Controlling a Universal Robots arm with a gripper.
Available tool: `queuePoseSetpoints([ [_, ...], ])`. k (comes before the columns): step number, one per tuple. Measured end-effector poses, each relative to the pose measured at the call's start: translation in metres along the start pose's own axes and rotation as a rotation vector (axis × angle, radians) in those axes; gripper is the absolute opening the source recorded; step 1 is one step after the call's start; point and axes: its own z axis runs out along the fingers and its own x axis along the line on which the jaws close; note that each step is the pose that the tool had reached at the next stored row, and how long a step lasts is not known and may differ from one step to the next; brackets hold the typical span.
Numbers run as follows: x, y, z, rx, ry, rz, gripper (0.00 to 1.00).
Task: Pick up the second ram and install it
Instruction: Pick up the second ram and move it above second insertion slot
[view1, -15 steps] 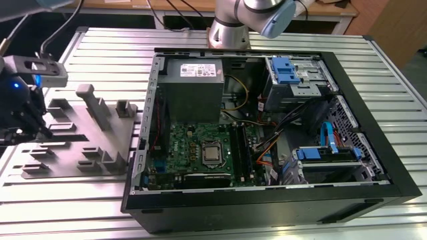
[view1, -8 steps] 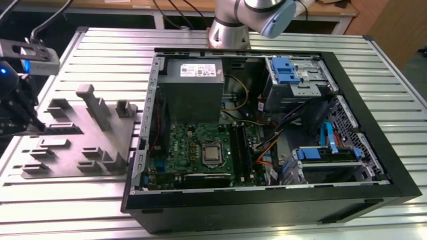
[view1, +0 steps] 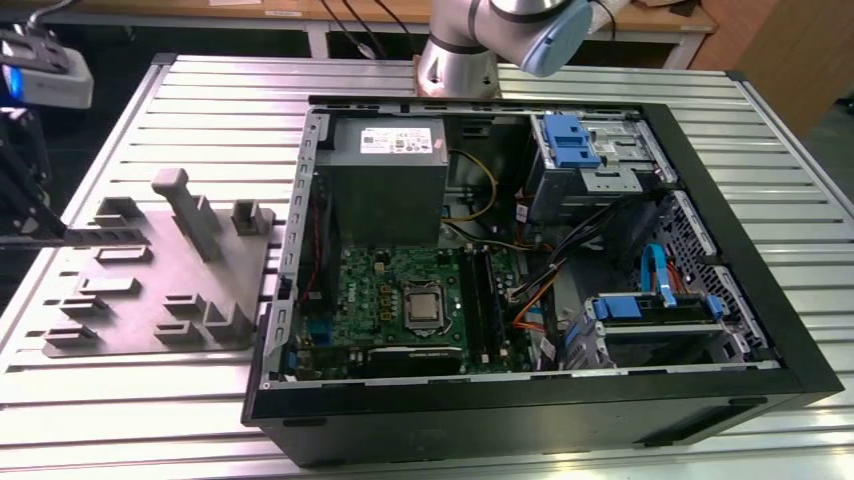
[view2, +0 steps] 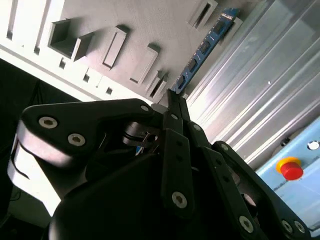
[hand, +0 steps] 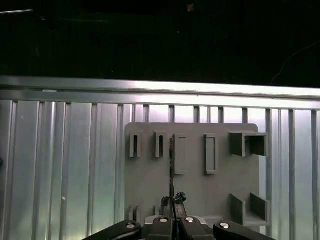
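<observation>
My end effector (view2: 175, 102) is clamped on just one end of the second ram (view2: 205, 47), so the stick could pivot and snag the grey holder plate (view2: 150, 20).

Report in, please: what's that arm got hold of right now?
Gripper: jaws shut on the second ram. Ram over the grey holder plate. Open computer case alongside the plate.

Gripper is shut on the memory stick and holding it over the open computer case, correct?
Not quite. The gripper is shut on the memory stick, but it holds it over the grey holder plate, not over the computer case. The second wrist view shows this.
</observation>
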Motion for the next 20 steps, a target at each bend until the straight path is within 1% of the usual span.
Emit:
queuePoseSetpoints([
  [9, -0.0029, 0.0018, -0.0407, 0.0001, 0.0, 0.0, 0.11],
  [13, -0.004, 0.0025, -0.0568, -0.0001, 0.0001, 0.0, 0.11],
  [16, -0.0046, 0.0029, -0.066, -0.0001, 0.0001, 0.0, 0.11],
  [20, -0.0051, 0.0032, -0.0732, 0.0, 0.0001, 0.0, 0.11],
])
